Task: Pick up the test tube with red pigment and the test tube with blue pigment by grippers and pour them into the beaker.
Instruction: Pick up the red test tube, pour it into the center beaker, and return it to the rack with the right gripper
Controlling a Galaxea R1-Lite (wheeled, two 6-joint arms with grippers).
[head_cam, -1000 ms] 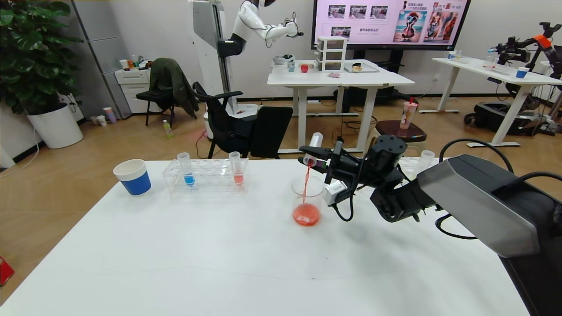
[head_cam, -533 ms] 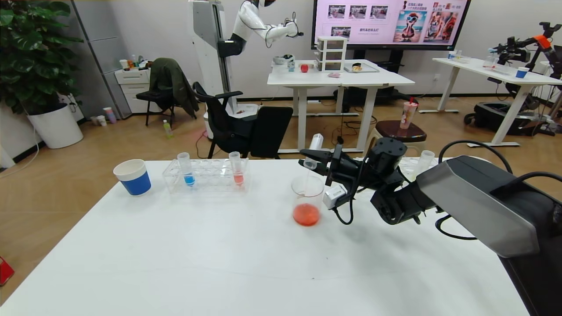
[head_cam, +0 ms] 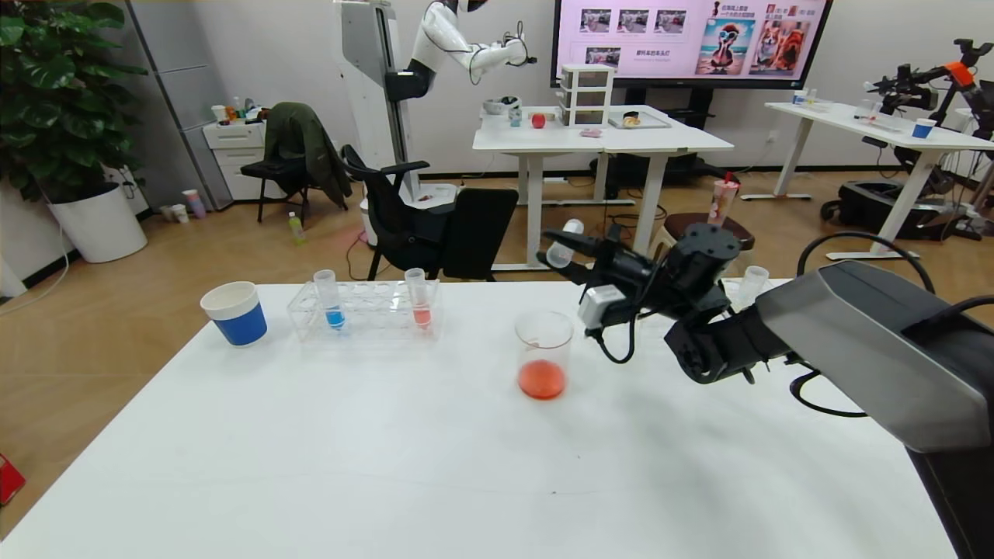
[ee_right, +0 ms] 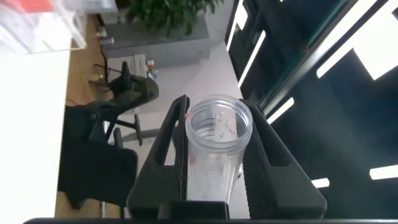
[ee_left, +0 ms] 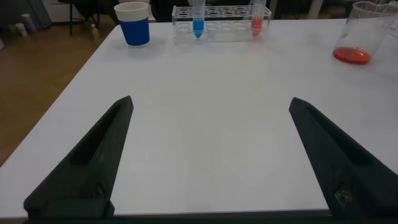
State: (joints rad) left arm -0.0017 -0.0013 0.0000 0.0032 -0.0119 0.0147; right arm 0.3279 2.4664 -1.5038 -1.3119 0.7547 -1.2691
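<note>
My right gripper [head_cam: 576, 249] is shut on the red-pigment test tube [head_cam: 564, 241], which is now clear with only red traces. It holds the tube tilted, above and right of the beaker [head_cam: 543, 341]. In the right wrist view the tube's open mouth [ee_right: 219, 124] sits between both fingers. The beaker stands mid-table with red liquid at its bottom. The blue-pigment test tube [head_cam: 330, 300] stands upright in the clear rack [head_cam: 365, 314], also seen in the left wrist view [ee_left: 198, 18]. My left gripper [ee_left: 210, 102] is open and empty, low over the near table, out of the head view.
A tube with salmon-pink liquid [head_cam: 418, 299] stands in the same rack. A blue-banded paper cup [head_cam: 235, 313] stands left of the rack. Another clear tube [head_cam: 752, 282] stands behind my right arm at the table's far right.
The red stream into the beaker has stopped. My right gripper has lifted up and to the right with the emptied tube, away from the beaker's rim.
</note>
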